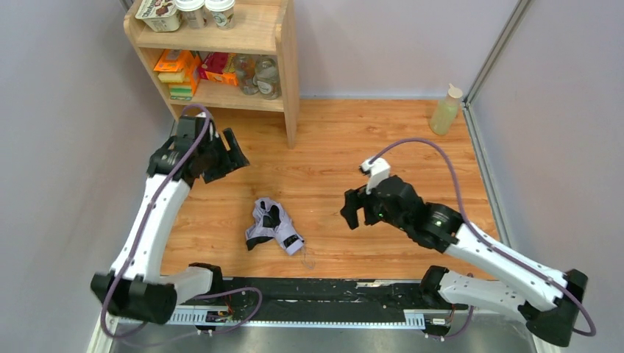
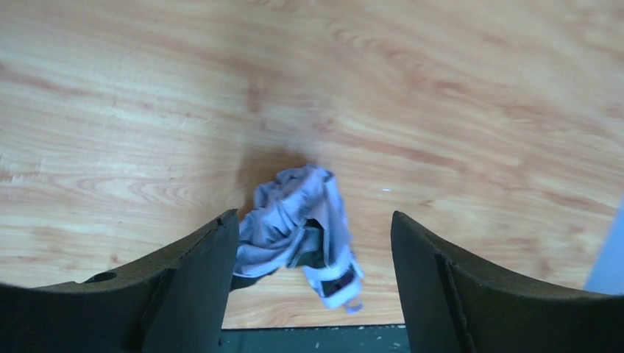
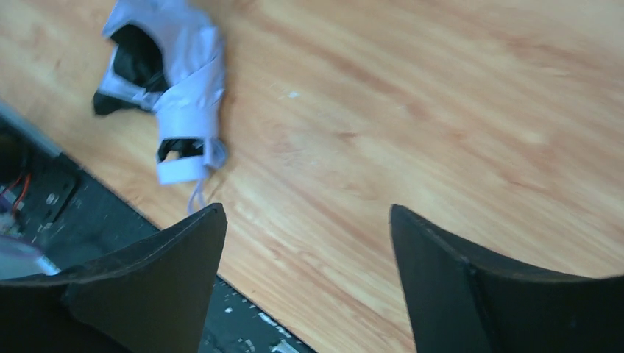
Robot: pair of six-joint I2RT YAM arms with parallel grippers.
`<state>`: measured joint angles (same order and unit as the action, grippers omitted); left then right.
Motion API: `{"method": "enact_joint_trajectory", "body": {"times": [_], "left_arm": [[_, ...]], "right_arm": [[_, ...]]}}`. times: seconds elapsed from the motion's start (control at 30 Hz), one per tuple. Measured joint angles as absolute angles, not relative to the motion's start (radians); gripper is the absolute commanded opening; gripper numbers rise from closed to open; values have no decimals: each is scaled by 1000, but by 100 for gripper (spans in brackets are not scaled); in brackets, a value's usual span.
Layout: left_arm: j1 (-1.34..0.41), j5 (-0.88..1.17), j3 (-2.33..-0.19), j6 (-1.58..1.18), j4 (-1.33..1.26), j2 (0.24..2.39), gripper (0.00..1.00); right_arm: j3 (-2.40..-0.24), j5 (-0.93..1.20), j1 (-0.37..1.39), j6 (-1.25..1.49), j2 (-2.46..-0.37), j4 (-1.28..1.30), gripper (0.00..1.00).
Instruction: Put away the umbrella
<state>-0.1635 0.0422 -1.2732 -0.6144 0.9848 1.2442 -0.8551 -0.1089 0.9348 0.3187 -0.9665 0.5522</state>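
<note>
Crumpled lilac umbrella point(image 1: 273, 226) lies folded, strap loose.

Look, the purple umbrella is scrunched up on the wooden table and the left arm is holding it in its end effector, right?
Not quite. The umbrella is scrunched up on the wooden table, but the left end effector is not holding it. The top external view shows that end effector open and up near the shelf, apart from the umbrella, which lies on its own.
</note>
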Motion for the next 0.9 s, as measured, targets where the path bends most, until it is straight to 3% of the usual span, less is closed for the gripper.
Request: {"method": "enact_joint_trajectory", "body": {"times": [0.1, 0.27, 0.47, 0.9], "left_arm": [[-165, 83, -1279, -620, 954, 1070, 81], [-199, 245, -1198, -662, 787, 784, 81], [-229, 424, -1255, -685, 653, 743, 81], [-231, 361, -1413, -563, 619, 647, 81]], "right_arm": [[-881, -270, 934, 343, -833, 635, 99], [-953, -538, 933, 350, -534, 745, 100], [-1092, -753, 933, 311, -282, 801, 100], [-1256, -909, 933, 161, -219, 826, 100]]}}
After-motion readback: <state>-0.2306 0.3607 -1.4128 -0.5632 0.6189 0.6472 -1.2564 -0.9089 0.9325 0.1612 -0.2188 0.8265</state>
